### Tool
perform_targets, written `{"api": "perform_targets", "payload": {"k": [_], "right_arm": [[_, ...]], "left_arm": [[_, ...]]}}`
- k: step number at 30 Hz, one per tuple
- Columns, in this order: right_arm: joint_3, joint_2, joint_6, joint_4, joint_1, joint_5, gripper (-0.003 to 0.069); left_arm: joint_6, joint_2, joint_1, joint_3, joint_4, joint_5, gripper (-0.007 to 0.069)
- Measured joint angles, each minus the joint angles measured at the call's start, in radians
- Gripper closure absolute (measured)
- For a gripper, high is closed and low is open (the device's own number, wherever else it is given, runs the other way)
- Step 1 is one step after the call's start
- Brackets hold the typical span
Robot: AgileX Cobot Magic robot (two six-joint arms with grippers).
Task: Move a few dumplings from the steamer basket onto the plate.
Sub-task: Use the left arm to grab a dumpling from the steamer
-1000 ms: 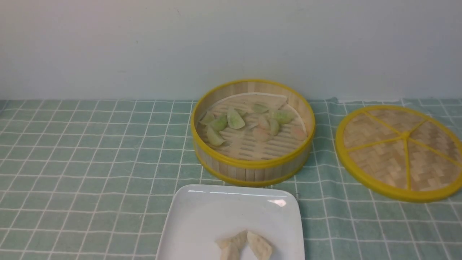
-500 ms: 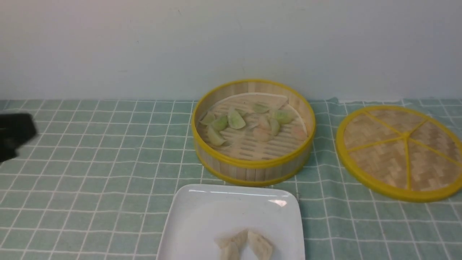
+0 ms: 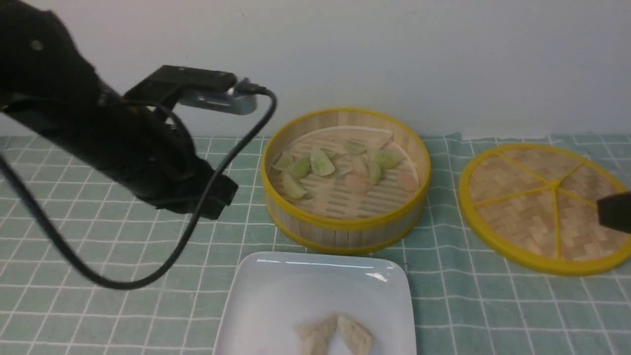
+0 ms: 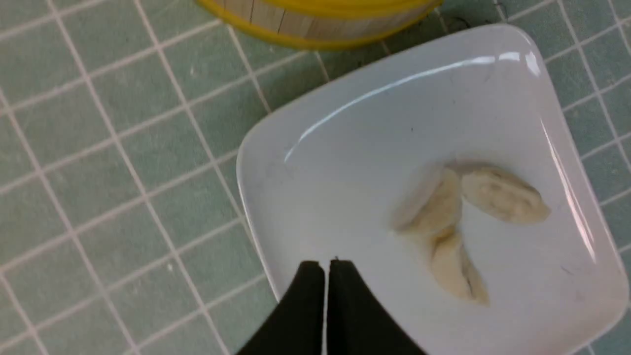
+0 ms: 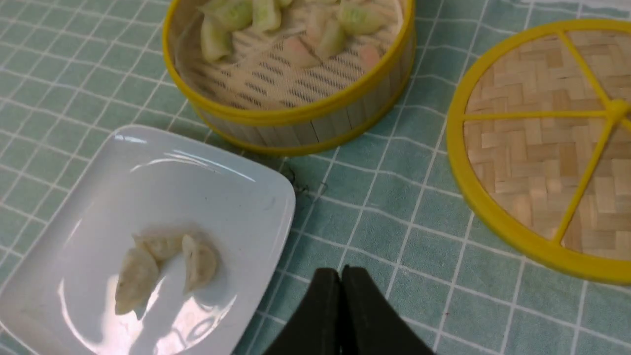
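dumplings (image 3: 323, 162): lying mostly inside the steamer basket (image 3: 345, 224), green and pink-orange mixed; three beige ones sitting on the plate
plate (image 3: 276, 296): waiting just in front of the basket; carrying only larger beige dumplings (image 3: 335, 335)
left gripper (image 4: 325, 268): hanging front-left of the basket; fingers pressing together, pinching nothing
right gripper (image 5: 340, 276): hovering front-right of the basket; fingers pressing together, empty
progress: judging as barely starting; every transfer remaining

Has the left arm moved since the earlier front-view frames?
Yes. The left arm swept in from the left edge, rightward toward the steamer basket, and now ends just short of its left wall.
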Motion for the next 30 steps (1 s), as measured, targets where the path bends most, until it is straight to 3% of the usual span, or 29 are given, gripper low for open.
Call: {"api": "perform_targets", "payload": {"k": [7,10,12,13,19,21,22,25,30], "right_arm": [[-0.025,0.085,-0.017,0.011,0.000,0.030,0.0670],[-0.026,0.085,-0.017,0.013,0.000,0.031,0.0671],[-0.026,0.085,-0.017,0.013,0.000,0.034,0.0671],[-0.026,0.085,-0.017,0.013,0.000,0.034,0.0671],[-0.026,0.085,-0.016,0.014,0.000,0.035,0.0670],[-0.026,0.085,-0.016,0.014,0.000,0.035,0.0669],[-0.026,0.085,-0.016,0.014,0.000,0.036,0.0669],[-0.026,0.085,-0.016,0.014,0.000,0.046,0.0669],[-0.026,0.085,-0.016,0.014,0.000,0.065,0.0669]], "left_arm": [[0.087,0.201,-0.039,-0.196,0.056,-0.092,0.0627],[0.135,0.260,-0.039,-0.258,0.055,-0.160,0.0592],[0.147,0.318,-0.040,-0.310,0.053,-0.186,0.0518],[0.147,0.318,-0.040,-0.315,0.053,-0.188,0.0518],[0.154,0.509,-0.050,-0.477,0.058,-0.173,0.0186],[0.154,0.536,-0.057,-0.504,0.069,-0.167,0.0142],[0.154,0.576,-0.070,-0.533,0.085,-0.158,0.0085],[0.152,0.632,-0.094,-0.561,0.134,-0.151,0.0032],[0.130,0.694,-0.122,-0.569,0.218,-0.155,0.0021]]}}
